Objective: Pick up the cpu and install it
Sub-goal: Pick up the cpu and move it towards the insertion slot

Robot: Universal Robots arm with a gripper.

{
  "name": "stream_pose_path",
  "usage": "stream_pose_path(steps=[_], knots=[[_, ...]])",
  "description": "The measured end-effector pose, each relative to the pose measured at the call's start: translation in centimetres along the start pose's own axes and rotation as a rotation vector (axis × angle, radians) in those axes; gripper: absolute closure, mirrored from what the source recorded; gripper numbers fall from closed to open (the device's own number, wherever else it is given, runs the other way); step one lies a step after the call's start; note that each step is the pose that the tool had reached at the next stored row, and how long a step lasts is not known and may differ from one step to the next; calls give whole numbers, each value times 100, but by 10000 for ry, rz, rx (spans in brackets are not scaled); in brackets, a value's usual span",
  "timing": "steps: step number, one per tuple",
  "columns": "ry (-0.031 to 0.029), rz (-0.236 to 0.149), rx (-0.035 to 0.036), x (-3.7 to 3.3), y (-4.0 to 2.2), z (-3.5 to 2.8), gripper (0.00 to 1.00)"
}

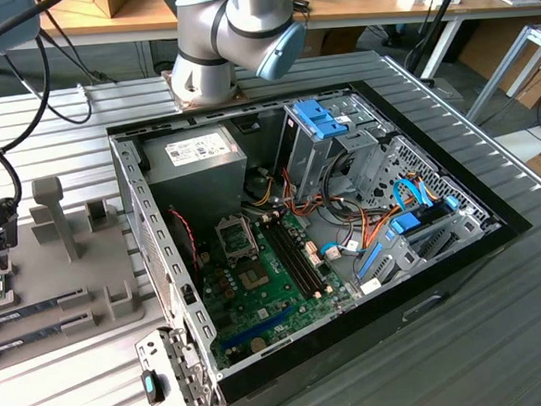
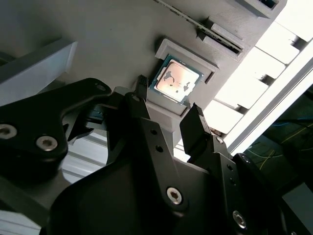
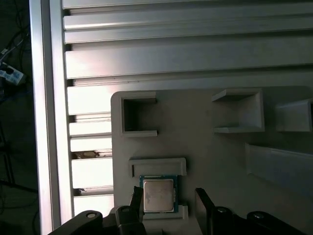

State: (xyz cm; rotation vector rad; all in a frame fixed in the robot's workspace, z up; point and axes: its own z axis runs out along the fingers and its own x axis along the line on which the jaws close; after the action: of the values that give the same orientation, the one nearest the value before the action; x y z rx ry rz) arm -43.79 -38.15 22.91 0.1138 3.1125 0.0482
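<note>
Status: the cpu lies flat, silvery top up, in a recess of the grey holder. The hand hangs close over it, open, fingers spread and gripping nothing. In the exterior view the computer case stands well apart on the worktop.

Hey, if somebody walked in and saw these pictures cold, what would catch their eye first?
Probably the open computer case in the middle of the exterior view, its green board laid bare. In both wrist views, the silvery cpu sits in a grey tray, and the open gripper hovers close to it, a finger on each side.
</note>
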Motion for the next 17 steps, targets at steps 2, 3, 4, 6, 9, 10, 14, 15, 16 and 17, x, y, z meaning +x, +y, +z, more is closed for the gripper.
stream_pose_path(steps=[2,3,4,6,9,10,14,15,16,17], knots=[[0,0,1,1,-1,22,46],[0,0,0,1,-2,47,46],[1,0,0,2,-2,57,46],[1,0,1,2,-2,66,46],[0,0,0,2,-3,79,46],[0,0,1,2,-3,82,46],[1,0,0,3,-3,100,46],[0,0,0,3,-4,108,46],[1,0,1,3,-4,114,46],[1,0,1,3,-4,117,46]])
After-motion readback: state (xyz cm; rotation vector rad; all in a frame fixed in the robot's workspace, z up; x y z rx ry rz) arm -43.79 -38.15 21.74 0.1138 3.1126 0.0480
